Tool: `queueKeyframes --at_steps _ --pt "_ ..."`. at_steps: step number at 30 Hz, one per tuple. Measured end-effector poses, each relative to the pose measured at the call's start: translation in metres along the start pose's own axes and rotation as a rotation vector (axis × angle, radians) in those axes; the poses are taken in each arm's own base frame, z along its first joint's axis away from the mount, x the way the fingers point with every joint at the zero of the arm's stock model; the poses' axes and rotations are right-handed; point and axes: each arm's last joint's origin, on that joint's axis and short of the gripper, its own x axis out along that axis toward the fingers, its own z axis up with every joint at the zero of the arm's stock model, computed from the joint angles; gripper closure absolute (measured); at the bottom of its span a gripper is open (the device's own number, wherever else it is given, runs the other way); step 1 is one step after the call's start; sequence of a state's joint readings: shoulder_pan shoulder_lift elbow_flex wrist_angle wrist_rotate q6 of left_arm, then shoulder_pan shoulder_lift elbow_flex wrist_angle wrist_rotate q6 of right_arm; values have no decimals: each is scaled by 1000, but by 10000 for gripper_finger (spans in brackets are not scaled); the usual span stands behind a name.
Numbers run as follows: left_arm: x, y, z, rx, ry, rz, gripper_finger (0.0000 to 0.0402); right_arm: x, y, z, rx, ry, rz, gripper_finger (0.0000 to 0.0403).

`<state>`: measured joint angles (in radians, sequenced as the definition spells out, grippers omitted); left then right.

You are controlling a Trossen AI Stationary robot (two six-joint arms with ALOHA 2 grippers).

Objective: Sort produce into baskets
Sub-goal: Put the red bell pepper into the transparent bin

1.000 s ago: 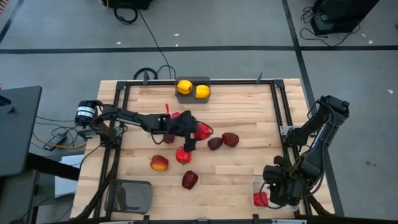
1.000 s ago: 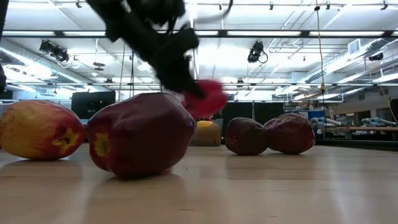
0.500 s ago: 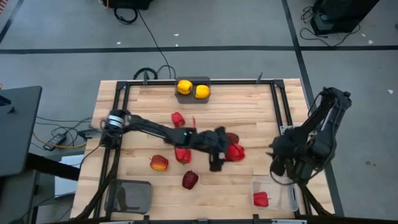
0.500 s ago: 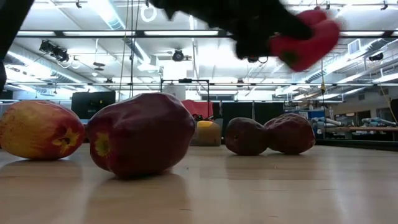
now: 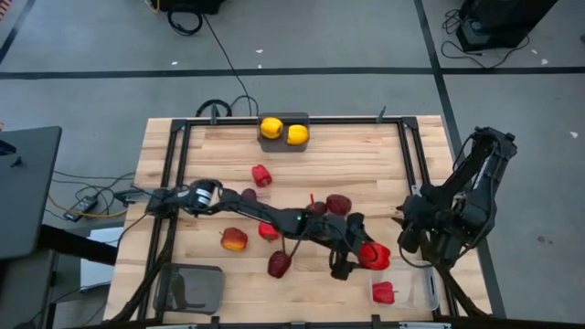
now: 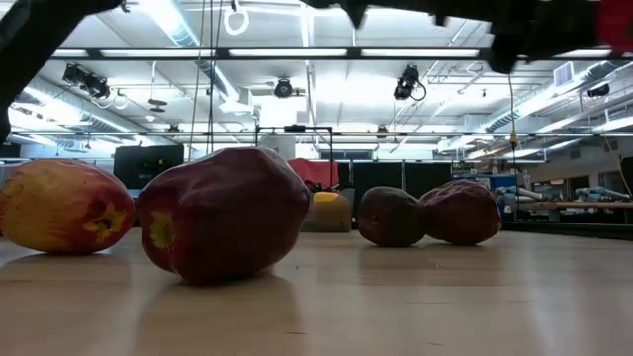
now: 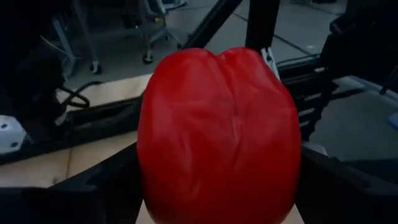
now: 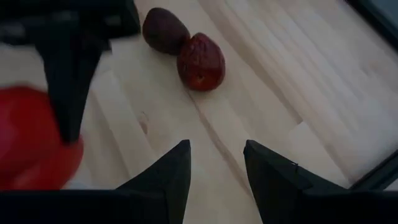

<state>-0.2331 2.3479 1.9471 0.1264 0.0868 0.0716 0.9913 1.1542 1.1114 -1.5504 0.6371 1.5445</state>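
My left gripper reaches across the table's middle and is shut on a bright red pepper, just left of the clear bin. The pepper fills the left wrist view. Another red pepper lies in the clear bin. My right gripper is open and empty, hovering at the table's right side. Two yellow fruits sit in a dark bin at the far edge. My left gripper pinches the red pepper between its two fingers, one dark finger against each of two opposite sides. The fingers come from the table's left. The pepper is lifted clear of the table.
Two red peppers, a red-orange apple and maroon fruits lie on the wood. An empty dark bin stands at the near left corner. In the low view a maroon fruit stands close.
My left gripper has carried the red pepper from the table's middle toward the right and near edges, toward the clear bin, clear of the table. My right gripper has drawn back from over the clear bin toward the far edge, then held still.
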Motion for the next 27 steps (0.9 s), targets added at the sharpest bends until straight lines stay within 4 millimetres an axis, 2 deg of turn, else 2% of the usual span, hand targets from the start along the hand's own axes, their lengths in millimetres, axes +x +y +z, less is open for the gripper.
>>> queueKeyframes --at_steps 11,15,19,22,24,27 --pt "41 0 0 -22 -98 1 60 1 -5 5 21 -16 -24 241" --pt "51 -6 -7 -41 -112 -73 60 1 -6 5 21 -16 -24 241" --pt "56 -15 -16 -29 -95 -179 47 1 -6 5 21 -15 -23 241" --pt "56 -18 -15 -1 -101 -218 17 1 -6 5 24 -12 -23 240" --pt "56 -19 -14 2 -103 -218 7 1 -6 5 25 -7 -23 239" --pt "56 -15 -15 -2 -99 -123 10 1 -6 5 31 -7 -23 238"
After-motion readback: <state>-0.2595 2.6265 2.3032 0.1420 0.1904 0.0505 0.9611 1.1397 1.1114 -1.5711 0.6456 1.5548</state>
